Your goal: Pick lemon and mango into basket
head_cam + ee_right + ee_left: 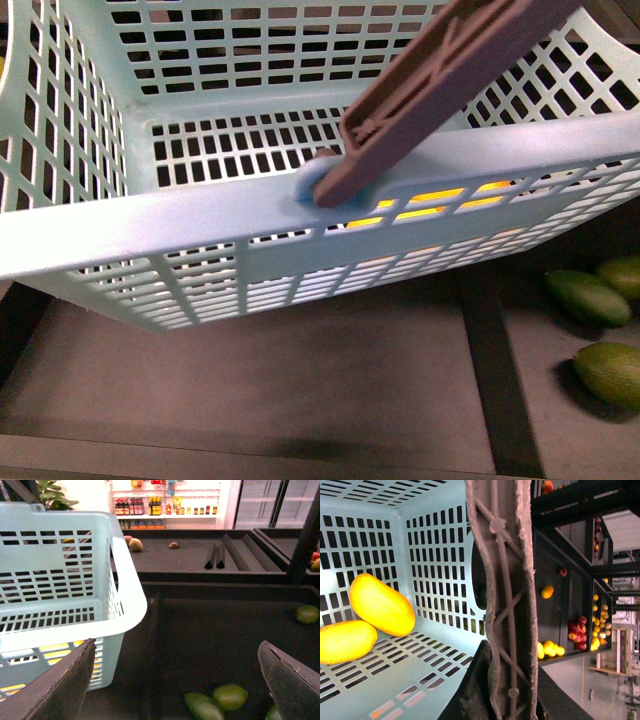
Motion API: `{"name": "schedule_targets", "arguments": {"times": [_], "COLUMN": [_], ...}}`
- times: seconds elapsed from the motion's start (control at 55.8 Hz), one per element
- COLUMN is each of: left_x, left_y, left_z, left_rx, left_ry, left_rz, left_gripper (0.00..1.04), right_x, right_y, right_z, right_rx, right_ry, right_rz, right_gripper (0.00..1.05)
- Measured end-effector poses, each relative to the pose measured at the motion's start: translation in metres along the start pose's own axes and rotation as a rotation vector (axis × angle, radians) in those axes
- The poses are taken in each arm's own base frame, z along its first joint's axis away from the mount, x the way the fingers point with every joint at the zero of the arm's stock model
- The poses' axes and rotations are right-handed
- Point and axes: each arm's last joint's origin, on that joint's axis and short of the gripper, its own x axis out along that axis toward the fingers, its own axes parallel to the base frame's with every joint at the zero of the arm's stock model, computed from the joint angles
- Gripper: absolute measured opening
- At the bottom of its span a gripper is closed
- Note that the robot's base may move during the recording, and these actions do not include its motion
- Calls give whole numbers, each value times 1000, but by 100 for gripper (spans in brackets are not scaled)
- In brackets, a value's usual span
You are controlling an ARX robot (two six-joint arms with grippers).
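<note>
The light teal basket (130, 215) hangs tilted, close in front of the front view, and its brownish-mauve handle (440, 75) rises to the upper right. My left gripper (510, 680) is shut on that handle (502, 580). In the left wrist view two yellow-orange fruits lie touching on the basket floor. The longer one is the mango (382, 605). The plumper one, cut off by the frame edge, looks like the lemon (345, 641). Yellow skin (430, 205) shows through the slots. My right gripper (175, 680) is open and empty, beside the basket (60, 580) and above dark green fruits (230, 696).
Dark produce bins lie below, split by a black divider (490, 370). Green oval fruits (588, 297) rest at the right, with another (306, 614) farther off. Black shelves beside the basket carry red apples (580, 630) and yellow fruit (550, 649).
</note>
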Motion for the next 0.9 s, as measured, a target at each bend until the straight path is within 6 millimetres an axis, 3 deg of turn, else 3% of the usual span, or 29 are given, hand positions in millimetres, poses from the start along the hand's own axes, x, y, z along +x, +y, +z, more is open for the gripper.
{"name": "schedule_targets", "arguments": {"times": [0.179, 0.233, 0.305, 0.412, 0.609, 0.896], "left_x": [0, 3, 7, 17, 56, 125], "left_y": [1, -1, 3, 17, 56, 74], "left_z": [1, 3, 7, 23, 59, 94], "left_rx": [11, -117, -292, -434, -583, -638], "left_ry": [-35, -270, -459, -589, -619, -558], "left_rz": [20, 104, 150, 163, 210, 212], "left_gripper": [7, 7, 7, 7, 7, 7], "right_x": [0, 0, 0, 0, 0, 0], "right_y": [0, 0, 0, 0, 0, 0], "right_z": [0, 0, 0, 0, 0, 0], "right_rx": [0, 0, 0, 0, 0, 0], "right_ry": [1, 1, 1, 1, 1, 1], "right_rz": [1, -2, -2, -4, -5, -5], "right_gripper": [96, 96, 96, 96, 96, 96]}}
